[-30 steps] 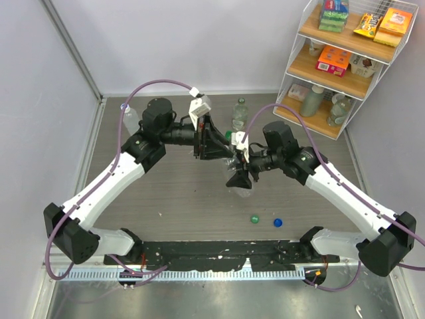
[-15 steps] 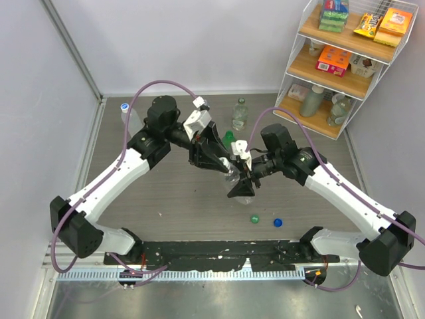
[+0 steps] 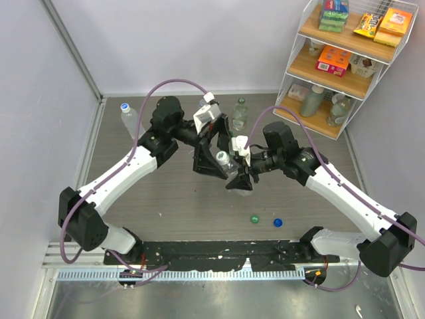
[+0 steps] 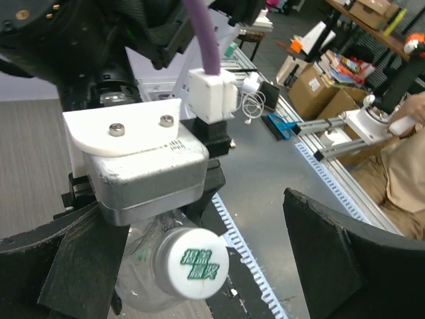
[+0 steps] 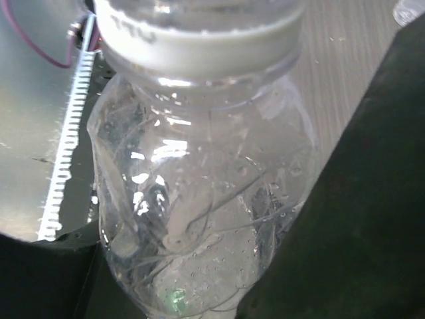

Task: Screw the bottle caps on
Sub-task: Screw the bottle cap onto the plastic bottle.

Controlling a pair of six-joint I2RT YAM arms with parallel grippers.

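Midway between the side edges, the right gripper (image 3: 238, 179) pinches the bottle (image 5: 199, 199) steady, apparently so the left gripper (image 3: 216, 163), jaws spread around the white cap (image 4: 196, 262) on its neck, can twist it; green cap (image 3: 254, 218) and blue cap (image 3: 277, 222) lie near the near edge.

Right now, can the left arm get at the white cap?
Probably yes: its fingers stand open either side of the white cap, atop the bottle, with nothing between.
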